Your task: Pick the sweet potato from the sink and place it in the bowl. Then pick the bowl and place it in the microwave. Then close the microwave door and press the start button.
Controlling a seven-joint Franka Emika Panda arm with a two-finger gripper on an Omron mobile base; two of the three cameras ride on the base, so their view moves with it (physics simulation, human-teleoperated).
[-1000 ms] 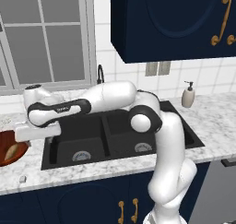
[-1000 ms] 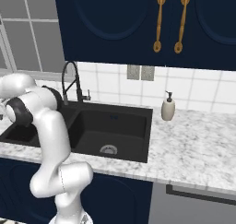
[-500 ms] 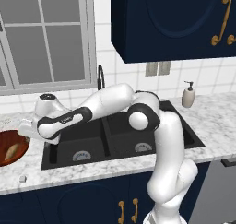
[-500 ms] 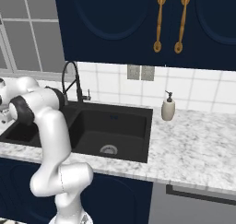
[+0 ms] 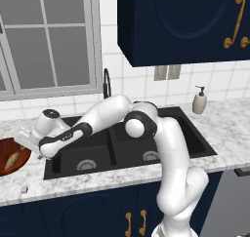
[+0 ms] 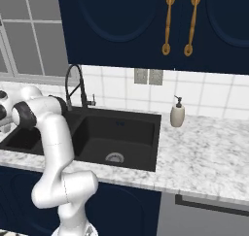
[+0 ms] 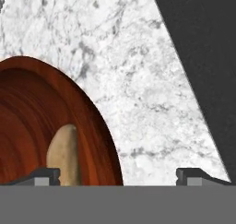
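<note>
arm stretched low and leftward over the sink, gripper fingers wide apart, one fingertip above the sweet potato in the bowl

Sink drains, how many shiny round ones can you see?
2. One drain lies at the bottom of the left basin of the sink, the other drain in the right basin, partly behind the robot's arm. None looks hidden.
</note>
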